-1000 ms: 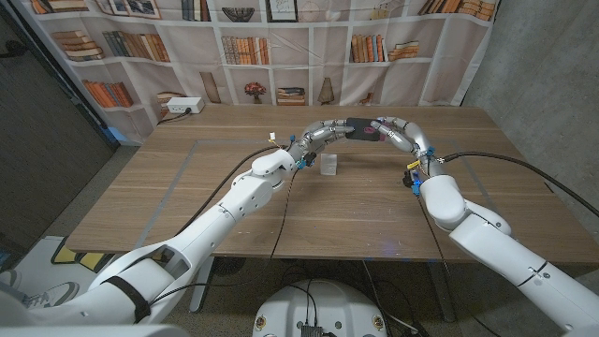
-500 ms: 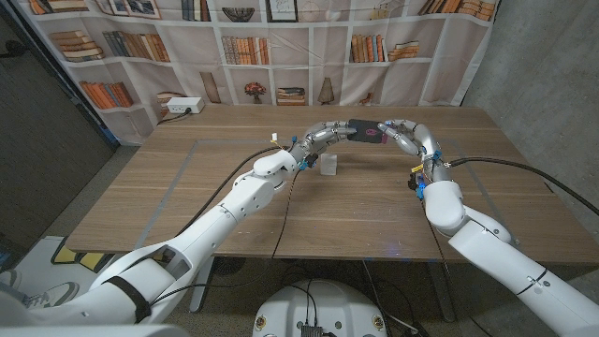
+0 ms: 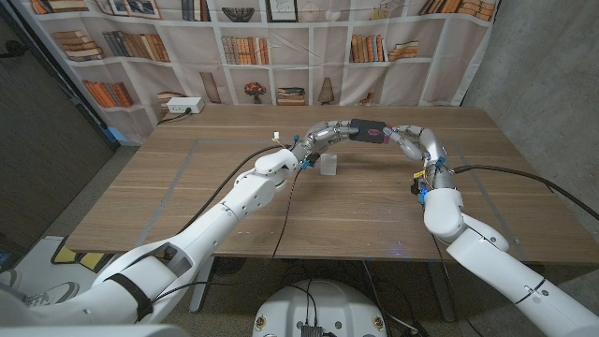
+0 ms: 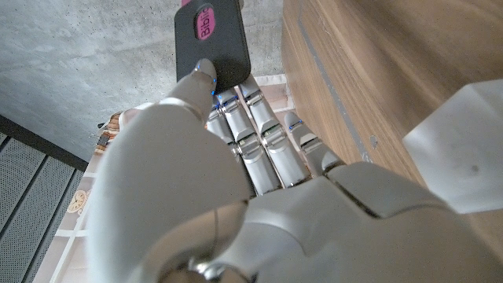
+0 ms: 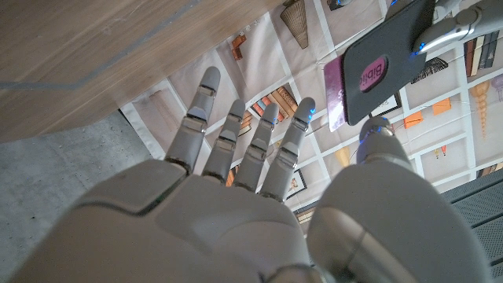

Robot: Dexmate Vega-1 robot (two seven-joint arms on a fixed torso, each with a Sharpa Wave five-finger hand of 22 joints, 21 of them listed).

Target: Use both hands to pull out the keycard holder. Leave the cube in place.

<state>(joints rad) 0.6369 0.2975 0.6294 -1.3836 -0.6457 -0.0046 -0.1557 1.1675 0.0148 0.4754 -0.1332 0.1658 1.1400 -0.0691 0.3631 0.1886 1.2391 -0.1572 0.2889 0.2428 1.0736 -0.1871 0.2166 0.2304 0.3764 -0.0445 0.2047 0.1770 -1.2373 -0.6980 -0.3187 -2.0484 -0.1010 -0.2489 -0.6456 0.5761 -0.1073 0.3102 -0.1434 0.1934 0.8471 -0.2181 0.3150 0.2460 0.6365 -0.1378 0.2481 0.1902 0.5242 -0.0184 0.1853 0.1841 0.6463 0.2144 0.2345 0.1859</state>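
The left hand (image 4: 259, 196) reaches away from the camera, its fingers (image 4: 255, 126) held close together and its thumb tip pressed on the near end of the black keycard holder (image 4: 211, 38), pinching it. A pink oval label with dark lettering sits on the holder's face. Beside the hand, the translucent cube (image 4: 464, 145) rests on the wooden desk (image 4: 377, 55), just off the knuckles and apart from the holder.
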